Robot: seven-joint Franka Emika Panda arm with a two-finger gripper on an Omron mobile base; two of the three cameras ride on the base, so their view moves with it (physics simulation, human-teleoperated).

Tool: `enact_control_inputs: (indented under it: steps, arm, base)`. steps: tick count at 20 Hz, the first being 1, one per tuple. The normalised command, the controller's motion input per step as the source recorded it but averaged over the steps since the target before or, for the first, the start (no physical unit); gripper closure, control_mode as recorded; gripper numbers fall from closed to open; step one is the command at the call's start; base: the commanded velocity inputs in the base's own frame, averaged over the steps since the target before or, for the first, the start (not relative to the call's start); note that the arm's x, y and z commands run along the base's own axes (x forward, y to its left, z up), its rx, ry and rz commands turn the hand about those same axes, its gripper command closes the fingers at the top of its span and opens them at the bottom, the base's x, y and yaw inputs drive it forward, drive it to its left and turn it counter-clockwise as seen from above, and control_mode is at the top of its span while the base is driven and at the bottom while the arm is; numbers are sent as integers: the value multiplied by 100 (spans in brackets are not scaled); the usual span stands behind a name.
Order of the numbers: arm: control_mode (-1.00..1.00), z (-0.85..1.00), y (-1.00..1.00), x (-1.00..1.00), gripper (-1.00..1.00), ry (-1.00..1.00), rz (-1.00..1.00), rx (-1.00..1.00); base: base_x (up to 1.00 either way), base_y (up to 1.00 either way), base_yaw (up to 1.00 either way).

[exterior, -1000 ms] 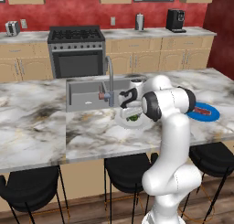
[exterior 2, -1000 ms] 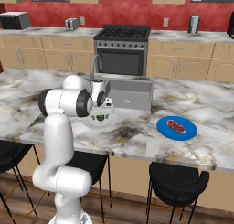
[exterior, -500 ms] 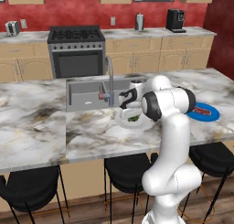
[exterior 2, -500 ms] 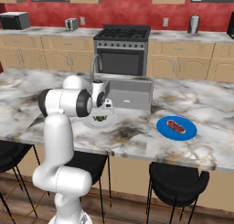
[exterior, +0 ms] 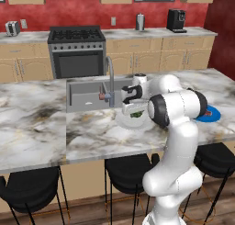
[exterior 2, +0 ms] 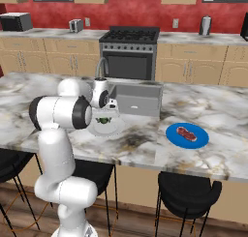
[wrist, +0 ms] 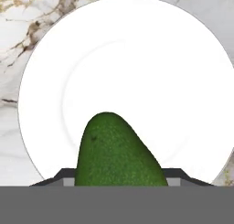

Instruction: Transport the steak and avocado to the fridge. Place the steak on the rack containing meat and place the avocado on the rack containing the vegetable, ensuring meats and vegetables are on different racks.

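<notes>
The avocado (wrist: 116, 154), dark green and bumpy, stands between my gripper's (wrist: 119, 179) fingers just above a white plate (wrist: 137, 58) on the marble island. The gripper is shut on the avocado. From the base, the gripper (exterior: 134, 110) hangs over the white plate (exterior: 125, 123) beside the sink, with the avocado (exterior: 136, 114) showing green under it. The avocado (exterior 2: 103, 120) and white plate (exterior 2: 107, 129) also appear from the right side, under the gripper (exterior 2: 103, 116). The steak (exterior 2: 187, 132) lies on a blue plate (exterior 2: 174, 137) further right. The fridge and its racks are out of view.
A sink (exterior: 87, 93) with a curved faucet (exterior: 110, 77) is set into the island just behind the white plate. Black stools (exterior: 128, 171) stand along the island's near edge. A stove (exterior: 76, 52) and counters line the red back wall.
The jaws have closed on the avocado over the white plate. The arm has drawn back and up.
</notes>
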Motion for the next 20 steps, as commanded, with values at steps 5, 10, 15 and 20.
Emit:
enact_control_inputs:
  steps: [5,10,15,20]
  arm:
    - [-100,88,0,-64,100,-6,-15,0]
    - [-100,98,0,-63,100,0,-12,4]
    - [-100,95,-4,-70,100,3,-12,8]
    - [-100,51,-1,-51,100,6,-9,6]
  base:
    - [0,0,0]
    - [0,0,0]
    - [0,0,0]
    - [0,0,0]
